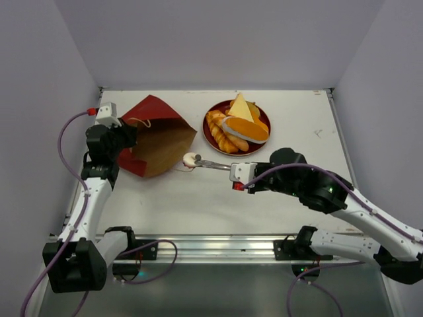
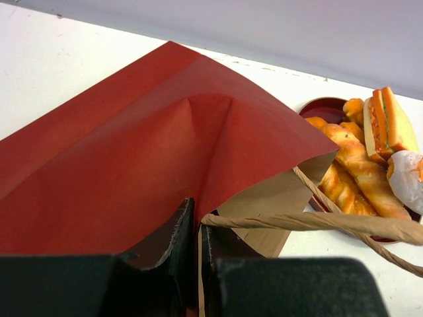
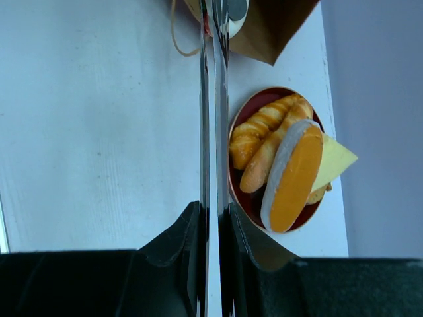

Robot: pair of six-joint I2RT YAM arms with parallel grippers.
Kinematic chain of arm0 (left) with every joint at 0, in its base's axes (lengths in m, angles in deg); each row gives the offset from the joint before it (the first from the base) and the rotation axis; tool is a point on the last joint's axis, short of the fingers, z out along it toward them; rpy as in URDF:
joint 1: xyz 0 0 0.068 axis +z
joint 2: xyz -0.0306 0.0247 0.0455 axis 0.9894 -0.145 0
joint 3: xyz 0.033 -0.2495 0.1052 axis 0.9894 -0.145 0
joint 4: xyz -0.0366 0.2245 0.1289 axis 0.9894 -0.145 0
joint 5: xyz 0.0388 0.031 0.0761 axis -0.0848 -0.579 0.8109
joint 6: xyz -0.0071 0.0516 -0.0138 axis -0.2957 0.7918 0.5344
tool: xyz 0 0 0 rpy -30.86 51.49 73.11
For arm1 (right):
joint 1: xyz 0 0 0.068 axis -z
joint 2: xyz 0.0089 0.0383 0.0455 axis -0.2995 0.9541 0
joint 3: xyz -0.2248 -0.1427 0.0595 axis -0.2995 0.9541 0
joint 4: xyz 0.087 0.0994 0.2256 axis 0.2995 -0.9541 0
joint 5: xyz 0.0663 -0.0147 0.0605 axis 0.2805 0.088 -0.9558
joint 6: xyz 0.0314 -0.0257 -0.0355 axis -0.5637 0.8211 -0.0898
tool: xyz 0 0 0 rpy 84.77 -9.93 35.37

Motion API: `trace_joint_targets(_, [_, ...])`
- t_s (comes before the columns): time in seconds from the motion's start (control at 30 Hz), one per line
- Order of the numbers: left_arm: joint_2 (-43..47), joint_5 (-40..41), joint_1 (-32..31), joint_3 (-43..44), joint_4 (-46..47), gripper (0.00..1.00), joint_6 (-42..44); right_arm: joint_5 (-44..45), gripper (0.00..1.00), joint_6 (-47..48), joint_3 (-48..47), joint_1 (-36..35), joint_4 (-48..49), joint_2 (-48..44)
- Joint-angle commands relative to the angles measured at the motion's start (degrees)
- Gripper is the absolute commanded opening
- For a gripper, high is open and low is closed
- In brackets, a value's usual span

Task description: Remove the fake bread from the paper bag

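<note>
The dark red paper bag lies on its side at the back left, its brown mouth facing right. My left gripper is shut on the bag's edge, seen close in the left wrist view with the bag filling the frame. My right gripper is shut on metal tongs, whose tips grip a small white ring just outside the bag's mouth. In the right wrist view the tongs run up from my right gripper. Several fake breads lie on the plate.
A round dark red plate stands at the back centre, right of the bag, and shows in the right wrist view and the left wrist view. A looped cord handle hangs across the bag's mouth. Walls enclose the table.
</note>
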Motion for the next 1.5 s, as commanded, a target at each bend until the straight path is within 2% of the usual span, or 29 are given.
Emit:
trace_joint_targets(0.0, [0.31, 1.6, 0.89, 3.04, -2.13, 0.13, 2.32, 4.05, 0.0, 0.55, 0.98, 2.08, 0.37, -1.86])
trace_joint_targets(0.23, [5.05, -1.38, 0.8, -1.16, -1.95, 0.13, 3.2, 15.4, 0.0, 6.26, 2.74, 2.34, 6.61, 4.99])
trace_joint_targets(0.43, [10.85, -1.56, 0.8, -6.88, -2.48, 0.13, 5.14, 21.46, 0.0, 12.15, -1.56, 2.34, 13.2, 16.67])
trace_joint_targets(0.63, [15.6, -1.03, 0.71, -9.87, -2.66, 0.13, 5.93, 29.36, 0.0, 19.36, -1.57, 2.43, 20.93, 26.6])
trace_joint_targets(0.9, [16.4, -0.24, 0.71, -9.44, -5.55, 0.13, 6.72, 32.98, 0.0, 22.43, -3.41, 3.66, 24.1, 32.33])
trace_joint_targets(1.47, [16.58, -2.09, 0.71, -9.7, -5.2, 0.13, 6.63, 36.14, 0.01, 31.4, 1.77, 7.0, 32.1, 37.07])
